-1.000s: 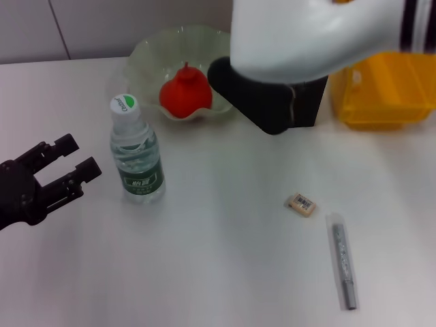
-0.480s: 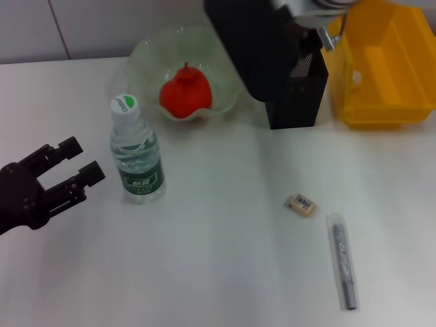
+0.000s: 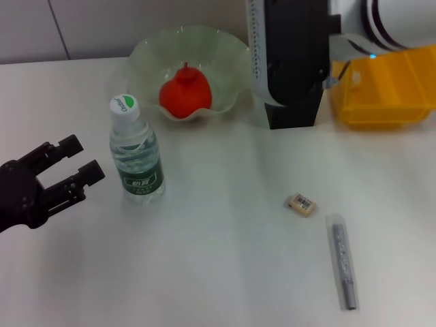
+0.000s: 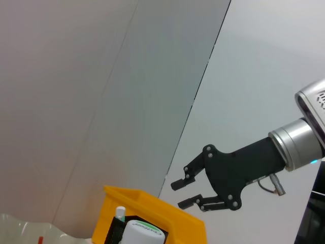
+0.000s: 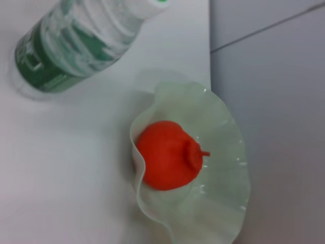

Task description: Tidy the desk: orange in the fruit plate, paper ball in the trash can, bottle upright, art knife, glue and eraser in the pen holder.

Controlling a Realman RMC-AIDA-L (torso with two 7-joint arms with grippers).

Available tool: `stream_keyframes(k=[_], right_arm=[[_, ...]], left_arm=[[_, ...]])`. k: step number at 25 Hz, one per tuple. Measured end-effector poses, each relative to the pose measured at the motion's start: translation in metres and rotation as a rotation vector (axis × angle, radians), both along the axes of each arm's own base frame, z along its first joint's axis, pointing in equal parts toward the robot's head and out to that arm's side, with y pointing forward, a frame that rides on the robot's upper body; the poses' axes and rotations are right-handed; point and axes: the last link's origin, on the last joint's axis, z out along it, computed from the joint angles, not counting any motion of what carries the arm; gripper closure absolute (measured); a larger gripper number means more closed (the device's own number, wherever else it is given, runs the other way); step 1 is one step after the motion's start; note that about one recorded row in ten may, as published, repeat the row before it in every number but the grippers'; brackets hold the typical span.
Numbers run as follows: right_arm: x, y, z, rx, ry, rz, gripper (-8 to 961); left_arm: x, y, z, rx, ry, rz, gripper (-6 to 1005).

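Lying on the near right of the desk, the eraser and just nearer it the grey art knife, long axis running near to far, are the things left outside the black pen holder at the far right. Both sit on the right arm's side, so it looks the likelier one to fetch them. The right gripper hangs high over the far right, fingers slightly apart, empty. The left gripper hovers at the near left, open and empty, beside the upright bottle. The orange rests in the fruit plate
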Motion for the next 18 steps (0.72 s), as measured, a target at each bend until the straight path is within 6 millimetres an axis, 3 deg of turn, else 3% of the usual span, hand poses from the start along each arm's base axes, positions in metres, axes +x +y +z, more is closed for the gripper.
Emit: stream_keyframes(k=[7, 13, 18], right_arm=[[0.018, -0.011, 0.000, -0.020, 0.342, -0.227, 681], [0.025, -0.024, 0.005, -0.084, 0.387, -0.410, 682], [0.013, -0.034, 0.018, -0.081, 0.323, -0.535, 694]], left_arm=[[0.001, -0.003, -0.004, -0.020, 0.001, -0.005, 212], [-0.004, -0.009, -0.006, -0.025, 0.000, 0.013, 212], [-0.006, -0.014, -0.009, -0.036, -0.015, 0.031, 212]])
